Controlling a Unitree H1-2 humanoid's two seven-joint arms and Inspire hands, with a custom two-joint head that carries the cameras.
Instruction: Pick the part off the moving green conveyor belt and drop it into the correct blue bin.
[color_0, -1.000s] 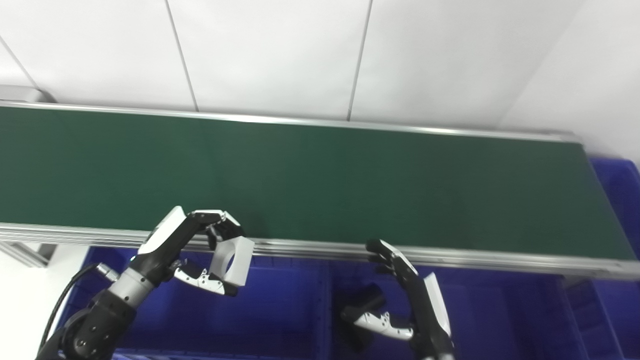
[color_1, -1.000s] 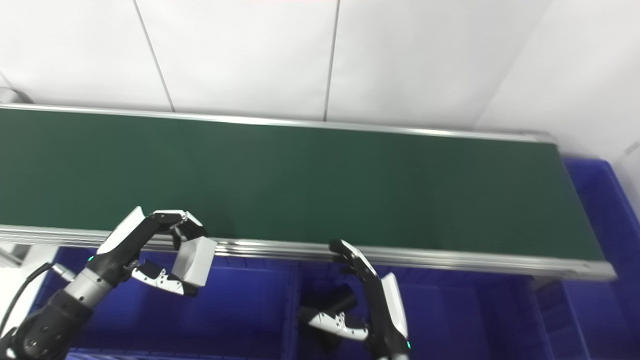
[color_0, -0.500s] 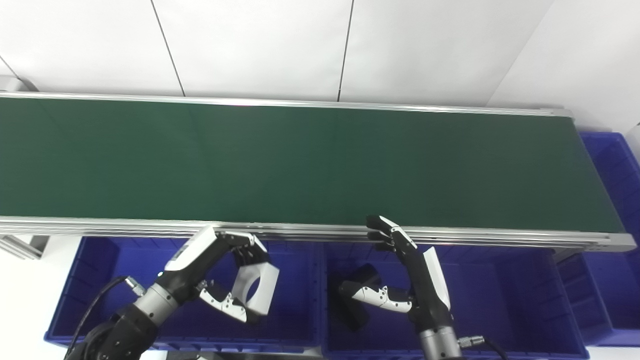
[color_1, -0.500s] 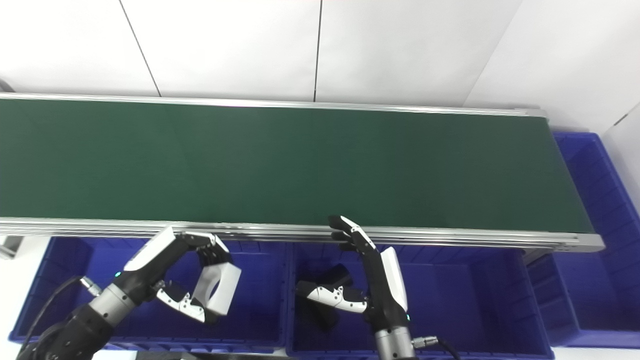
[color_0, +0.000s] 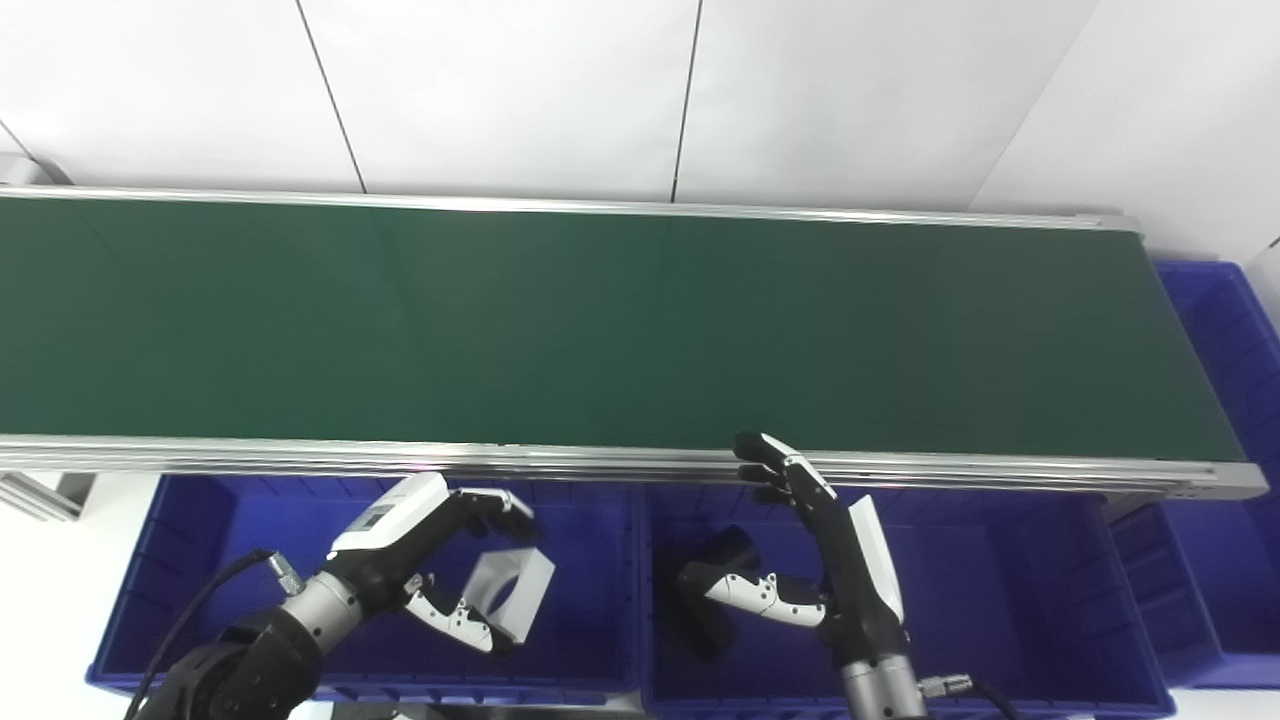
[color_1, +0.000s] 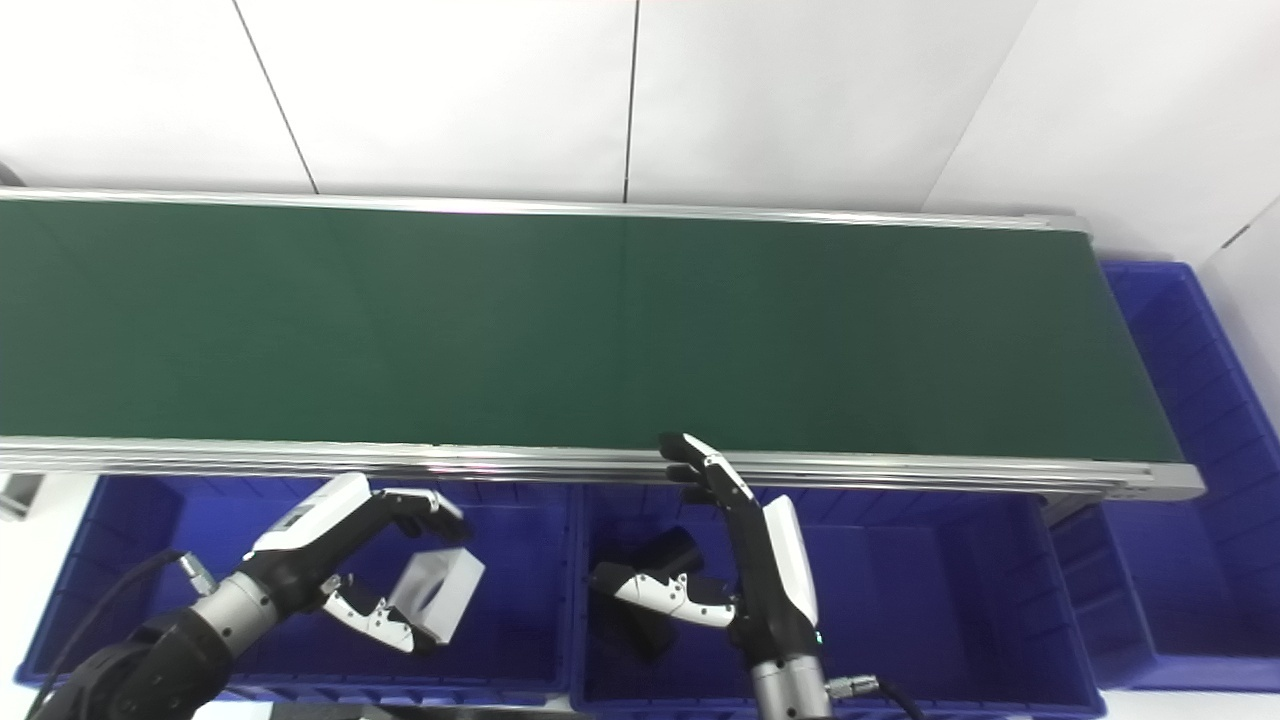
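The green conveyor belt (color_0: 640, 330) runs across the view with no part on it. A white block with a round hole, the part (color_0: 512, 592), hangs inside the left blue bin (color_0: 180, 560). My left hand (color_0: 430, 560) is over that bin with its fingers (color_0: 500, 502) lifted clear of the part's top and the thumb just under its lower edge. My right hand (color_0: 830, 560) stands open over the middle blue bin (color_0: 1000, 600), fingertips up by the belt's front rail.
A black part (color_0: 705, 590) lies in the middle bin beside my right thumb. Another blue bin (color_0: 1235, 560) wraps around the belt's right end. The belt's metal front rail (color_0: 620, 462) overhangs the bins' far edges. A white wall stands behind the belt.
My left hand has spread its fingers off the white part, which now sits lower in the left bin. The right hand has kept its place. Over the second the camera tilted down.
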